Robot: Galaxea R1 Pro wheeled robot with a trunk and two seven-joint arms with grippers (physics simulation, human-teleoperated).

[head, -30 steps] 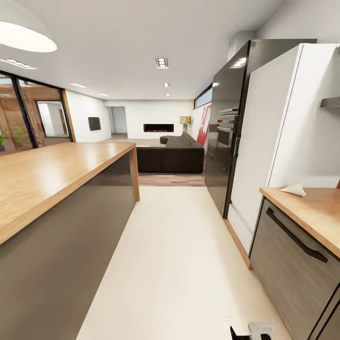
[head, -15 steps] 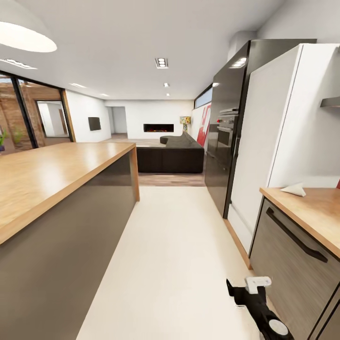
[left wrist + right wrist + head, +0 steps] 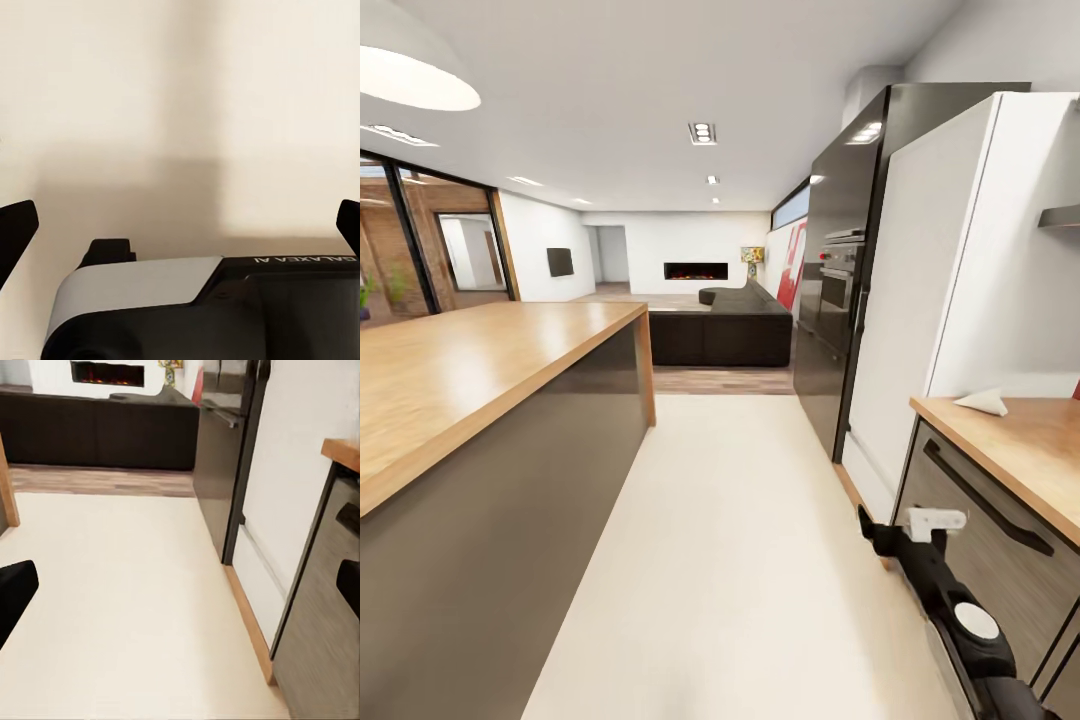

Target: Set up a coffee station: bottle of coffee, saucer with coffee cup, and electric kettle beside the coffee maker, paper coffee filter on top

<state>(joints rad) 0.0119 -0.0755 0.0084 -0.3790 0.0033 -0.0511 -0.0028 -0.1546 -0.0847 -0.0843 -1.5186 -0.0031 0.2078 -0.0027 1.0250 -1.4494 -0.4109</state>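
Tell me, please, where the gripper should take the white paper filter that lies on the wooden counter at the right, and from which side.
Probably best from above. The paper coffee filter lies flat on the kitchen countertop, near its edge by the white cabinet, pointed tip toward the aisle. Pinch across the wider, raised end away from the tip, where the folded paper stands up enough to grip. The right gripper is above counter level.

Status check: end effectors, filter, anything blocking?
Right end effector open, empty, raised beside the kitchen countertop. Left end effector open, empty. Paper coffee filter on countertop. Nothing blocking.
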